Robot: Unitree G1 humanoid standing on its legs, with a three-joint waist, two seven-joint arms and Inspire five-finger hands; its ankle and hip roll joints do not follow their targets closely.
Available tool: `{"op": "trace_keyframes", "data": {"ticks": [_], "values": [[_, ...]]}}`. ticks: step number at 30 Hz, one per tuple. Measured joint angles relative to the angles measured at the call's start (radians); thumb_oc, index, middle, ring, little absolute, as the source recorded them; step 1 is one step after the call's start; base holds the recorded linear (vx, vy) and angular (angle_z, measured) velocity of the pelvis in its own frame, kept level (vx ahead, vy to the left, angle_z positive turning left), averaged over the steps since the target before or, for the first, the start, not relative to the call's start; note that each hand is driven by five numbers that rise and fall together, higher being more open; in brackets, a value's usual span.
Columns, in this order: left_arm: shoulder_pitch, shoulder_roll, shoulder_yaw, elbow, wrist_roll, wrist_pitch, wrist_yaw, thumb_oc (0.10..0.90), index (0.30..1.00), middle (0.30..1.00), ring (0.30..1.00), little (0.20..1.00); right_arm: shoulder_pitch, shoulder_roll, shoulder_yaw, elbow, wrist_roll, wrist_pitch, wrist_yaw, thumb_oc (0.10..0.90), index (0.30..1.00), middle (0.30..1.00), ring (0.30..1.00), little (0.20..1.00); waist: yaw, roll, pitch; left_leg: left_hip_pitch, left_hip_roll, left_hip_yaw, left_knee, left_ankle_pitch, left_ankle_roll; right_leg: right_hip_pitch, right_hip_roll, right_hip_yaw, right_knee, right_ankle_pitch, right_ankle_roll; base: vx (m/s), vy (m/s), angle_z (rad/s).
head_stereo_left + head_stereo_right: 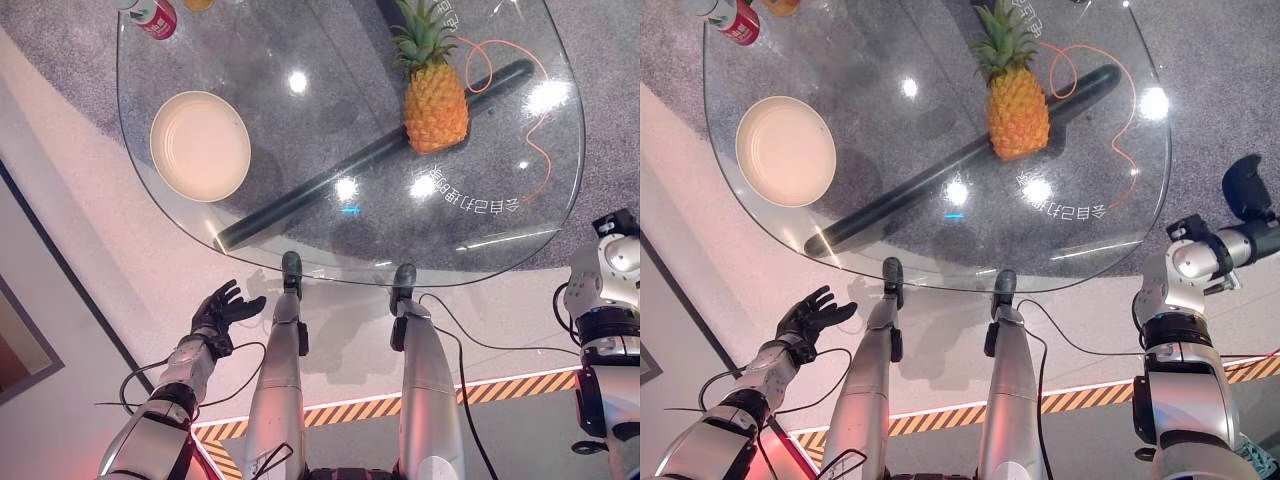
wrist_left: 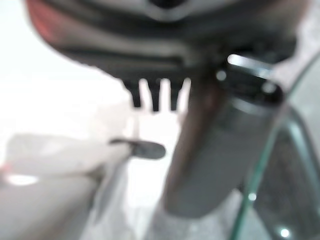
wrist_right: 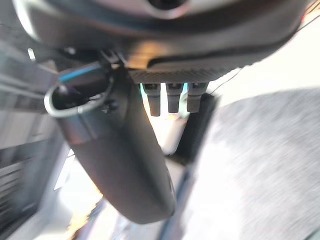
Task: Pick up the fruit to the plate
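Observation:
A pineapple (image 1: 435, 100) lies on its side on the round glass table (image 1: 520, 200), right of its middle. An empty cream plate (image 1: 200, 145) lies on the table's left part, well apart from the fruit. My left hand (image 1: 222, 310) hangs open below the table's near edge, at the lower left, its fingers (image 2: 155, 95) spread and holding nothing. My right hand (image 1: 1245, 185) is raised beside the table's right rim, off the glass. Its fingers (image 3: 170, 100) are straight and empty.
A red can (image 1: 155, 18) and an orange object (image 1: 198, 4) sit at the table's far left edge. A dark bar (image 1: 330, 180) and an orange cord (image 1: 540, 110) show through the glass. Yellow-black striped tape (image 1: 350, 410) marks the floor near me.

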Motion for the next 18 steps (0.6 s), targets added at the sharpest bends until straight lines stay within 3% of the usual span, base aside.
{"op": "trace_keyframes", "data": {"ticks": [3,7,18], "values": [[-0.001,0.000,0.000,-0.009,-0.006,0.002,-0.001,0.800,0.900,0.900,0.900,0.900,-0.002,-0.008,0.069,-0.121,-0.097,0.030,0.020,0.800,0.900,0.900,0.900,0.900,-0.004,0.000,0.000,0.000,0.000,0.000,-0.005,0.001,0.001,0.000,0.000,0.000,-0.001,0.001,0.001,0.00,0.000,0.00],[0.001,-0.002,0.002,-0.018,-0.006,-0.001,-0.002,0.800,0.900,0.900,0.900,0.900,-0.023,-0.009,0.168,-0.290,-0.167,0.165,0.091,0.800,0.900,0.900,0.900,0.900,0.001,0.000,0.000,0.000,-0.003,0.000,-0.009,0.001,0.001,0.000,-0.003,-0.001,-0.002,0.001,0.002,0.00,0.000,0.00],[0.010,-0.020,0.004,-0.016,0.004,-0.009,0.000,0.800,0.900,0.900,0.900,0.900,-0.051,0.063,0.236,-0.334,-0.221,0.299,0.248,0.800,0.900,0.900,0.900,0.900,0.009,0.000,0.000,0.000,-0.011,-0.002,-0.011,0.005,0.006,0.000,-0.011,-0.002,0.004,-0.002,0.004,0.00,0.002,0.01]]}}
